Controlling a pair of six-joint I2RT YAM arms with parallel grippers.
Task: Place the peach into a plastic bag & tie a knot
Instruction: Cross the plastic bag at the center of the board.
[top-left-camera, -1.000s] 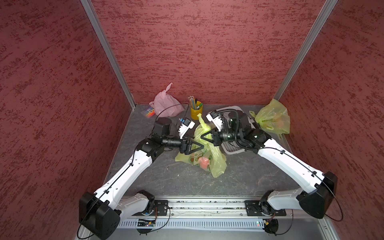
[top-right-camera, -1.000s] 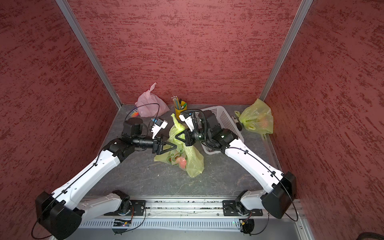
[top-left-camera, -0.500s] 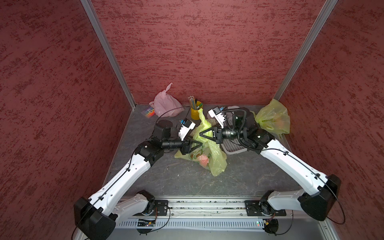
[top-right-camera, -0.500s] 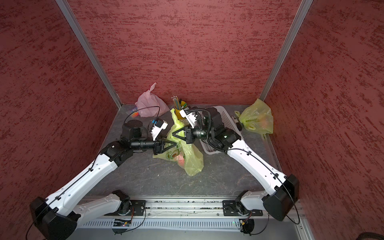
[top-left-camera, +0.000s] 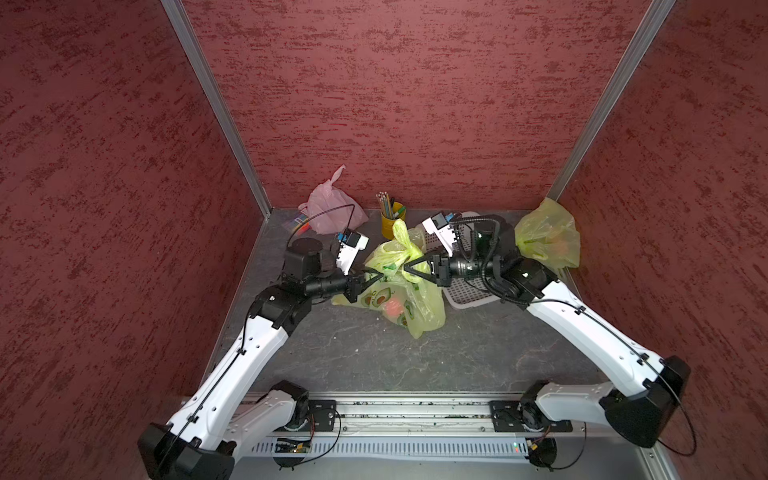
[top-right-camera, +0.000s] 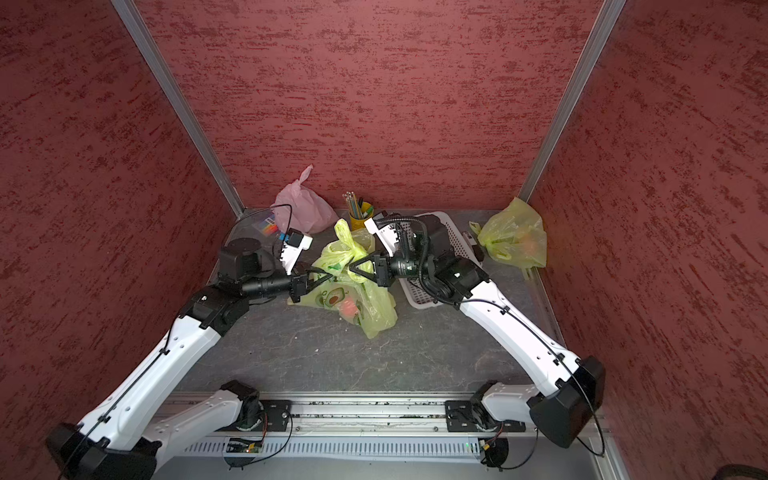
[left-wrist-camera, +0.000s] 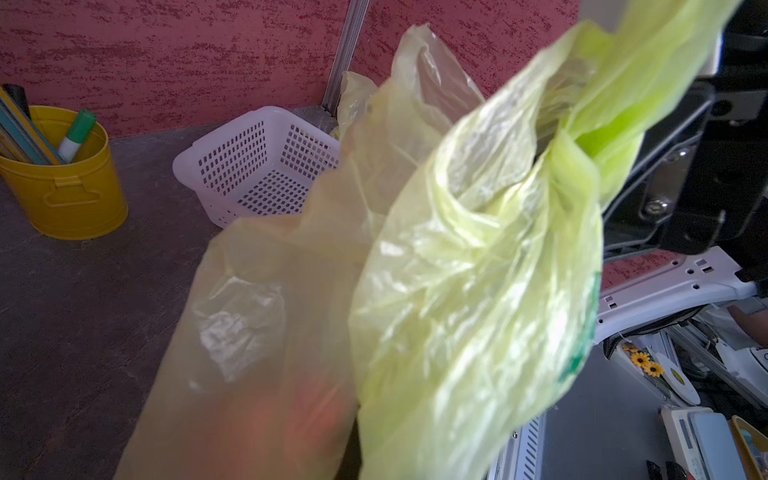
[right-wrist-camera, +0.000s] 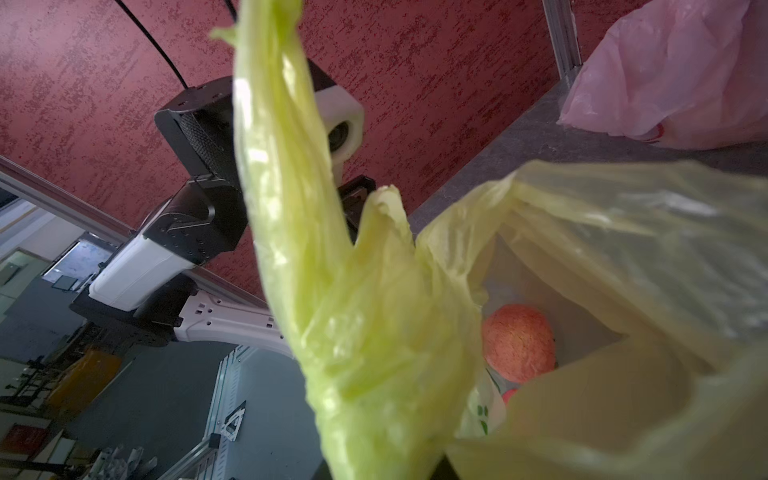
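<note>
A yellow-green plastic bag (top-left-camera: 415, 307) (top-right-camera: 370, 309) with avocado prints lies mid-table, and the peach (top-left-camera: 391, 307) (top-right-camera: 348, 308) shows orange through it. My left gripper (top-left-camera: 376, 275) (top-right-camera: 330, 275) is shut on the bag's left upper edge. From the other side my right gripper (top-left-camera: 405, 268) (top-right-camera: 350, 268) pinches the twisted neck, its tips meeting on the plastic. One handle (top-left-camera: 401, 232) sticks up behind them. In the right wrist view the peach (right-wrist-camera: 518, 341) sits inside the bag's open mouth (right-wrist-camera: 582, 257). Bag plastic (left-wrist-camera: 478, 291) hides both sets of jaws in the wrist views.
A white perforated basket (top-left-camera: 465, 291) (left-wrist-camera: 257, 166) lies under the right wrist. A yellow pencil cup (top-left-camera: 390, 216) (left-wrist-camera: 62, 187) and a pink bag (top-left-camera: 332, 203) (right-wrist-camera: 673, 75) stand at the back wall. Another yellow-green bag (top-left-camera: 548, 237) fills the back right corner.
My left gripper has closed on the bag's edge. It has shifted slightly leftward, away from the right one, which has barely moved sideways.
</note>
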